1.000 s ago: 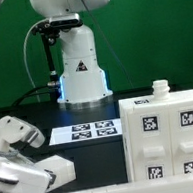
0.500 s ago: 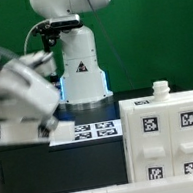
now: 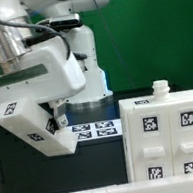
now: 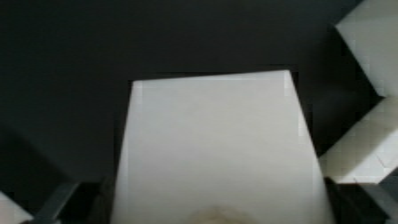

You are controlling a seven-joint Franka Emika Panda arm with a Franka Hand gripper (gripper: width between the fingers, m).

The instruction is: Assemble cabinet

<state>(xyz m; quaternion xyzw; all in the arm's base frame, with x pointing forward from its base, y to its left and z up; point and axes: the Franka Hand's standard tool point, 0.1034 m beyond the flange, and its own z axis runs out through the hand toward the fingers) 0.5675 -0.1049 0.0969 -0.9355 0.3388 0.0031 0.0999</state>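
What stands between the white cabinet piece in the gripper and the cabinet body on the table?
Nothing visible. The tagged piece hangs in the gripper above bare dark table; the cabinet body stands apart toward the exterior view's right.

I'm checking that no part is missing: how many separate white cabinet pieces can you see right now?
2. One tagged piece hangs in the claw at the exterior view's left; the large block stands at its right. Others may be hidden.

White arm (image 3: 39, 63); black cables
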